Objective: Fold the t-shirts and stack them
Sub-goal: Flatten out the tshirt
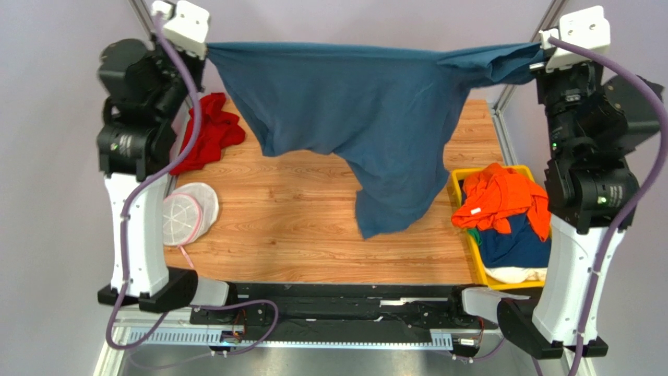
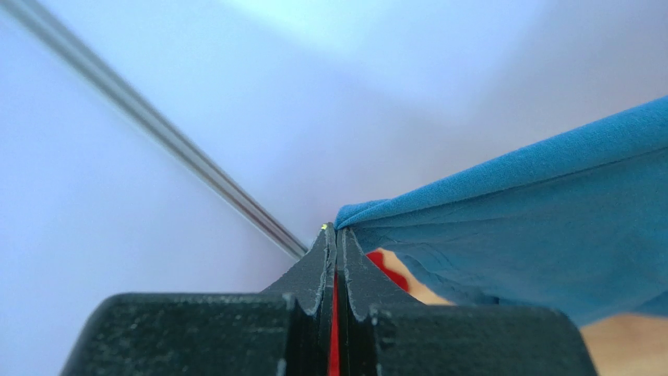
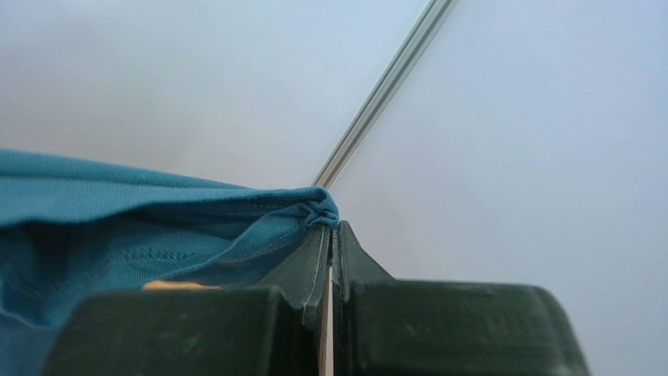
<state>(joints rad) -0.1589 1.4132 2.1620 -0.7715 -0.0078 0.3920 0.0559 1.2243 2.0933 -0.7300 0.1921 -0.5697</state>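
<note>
The left claw is pinched fully together on one corner of the slate-blue t-shirt. The right claw is clamped just as tight on a bunched, stitched edge at the opposite end.

Between them the shirt hangs in the air above the far edge of the bench. Its top edge is drawn fairly taut, and the body sags unevenly into a long point over the middle of the bench. I cannot tell whether that point touches the wood.

The cloth looks light, soft and limp. I judge it will drape and twist rather than keep a shape, so seamed corners at shoulder or hem are the surest holds.

Farther out, a yellow bin at the right edge holds an orange shirt over a navy shirt and a cream shirt. A red cloth lies near the far left corner, and a mesh disc sits by the left edge.
</note>
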